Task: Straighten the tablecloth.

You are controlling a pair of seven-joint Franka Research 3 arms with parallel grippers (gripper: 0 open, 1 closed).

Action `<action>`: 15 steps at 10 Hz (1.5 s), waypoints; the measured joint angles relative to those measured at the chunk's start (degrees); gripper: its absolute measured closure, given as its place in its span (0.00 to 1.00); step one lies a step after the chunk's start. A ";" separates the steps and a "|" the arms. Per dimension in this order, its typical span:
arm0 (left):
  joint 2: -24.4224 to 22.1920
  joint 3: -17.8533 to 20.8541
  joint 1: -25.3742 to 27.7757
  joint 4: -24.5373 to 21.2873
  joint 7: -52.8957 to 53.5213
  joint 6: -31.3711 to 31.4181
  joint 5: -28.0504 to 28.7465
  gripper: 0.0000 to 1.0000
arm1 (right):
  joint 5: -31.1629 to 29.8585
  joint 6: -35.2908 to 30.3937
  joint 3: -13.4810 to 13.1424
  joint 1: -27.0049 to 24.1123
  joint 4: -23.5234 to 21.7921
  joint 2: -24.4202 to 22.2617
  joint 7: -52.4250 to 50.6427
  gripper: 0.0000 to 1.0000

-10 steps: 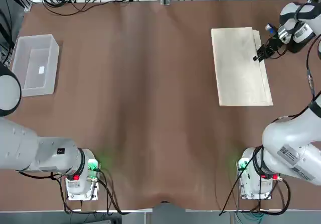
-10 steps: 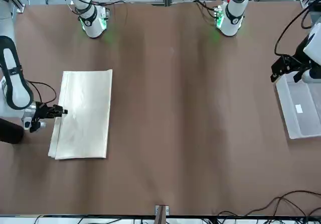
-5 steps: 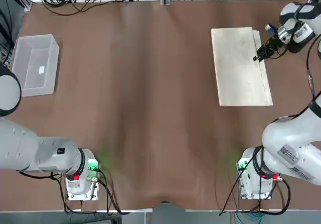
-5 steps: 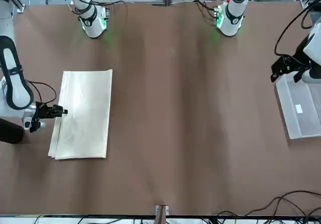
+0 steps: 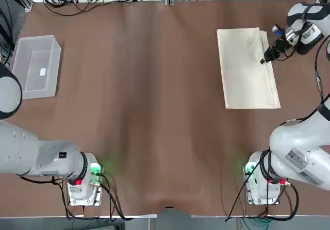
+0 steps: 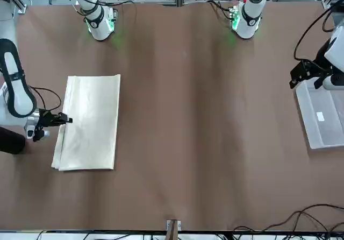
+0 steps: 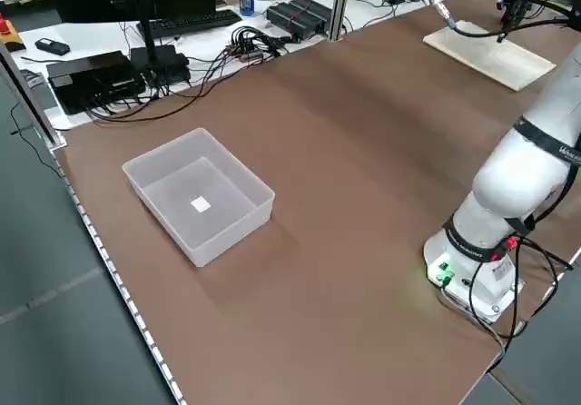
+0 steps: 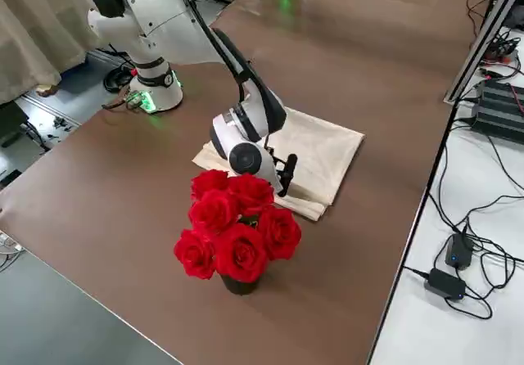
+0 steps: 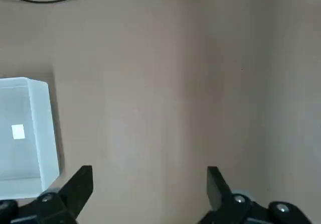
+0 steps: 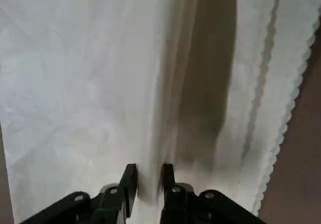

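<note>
Tablecloth point(image 5: 247, 67) lies folded at about two o'clock on the table in the top view, the right gripper point(image 5: 267, 55) at its three-o'clock edge. In the right wrist view its fingers point(image 10: 129, 181) are closing around a raised fold of cloth. The left gripper point(image 9: 145, 194) hangs released beside the bin point(image 9: 22, 128); a pinch catching several layers could drag the whole stack instead of unfolding it.

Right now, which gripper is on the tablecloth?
The right gripper, closing on a raised fold at the edge of the tablecloth. The left gripper hangs open over bare table beside the plastic bin.
</note>
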 joint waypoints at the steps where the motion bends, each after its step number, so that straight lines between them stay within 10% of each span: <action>1: 0.01 0.00 0.00 0.00 0.00 0.00 0.00 0.00 | 0.00 -0.01 0.04 0.02 0.00 0.00 0.00 0.80; 4: 0.03 0.00 0.00 0.00 0.00 0.00 0.00 0.00 | 0.07 -2.91 0.24 0.03 0.16 -0.03 0.00 0.98; 15: 0.13 0.01 0.01 0.00 0.00 0.00 0.00 0.00 | 6.55 -19.27 4.14 4.96 2.78 -5.72 4.81 0.98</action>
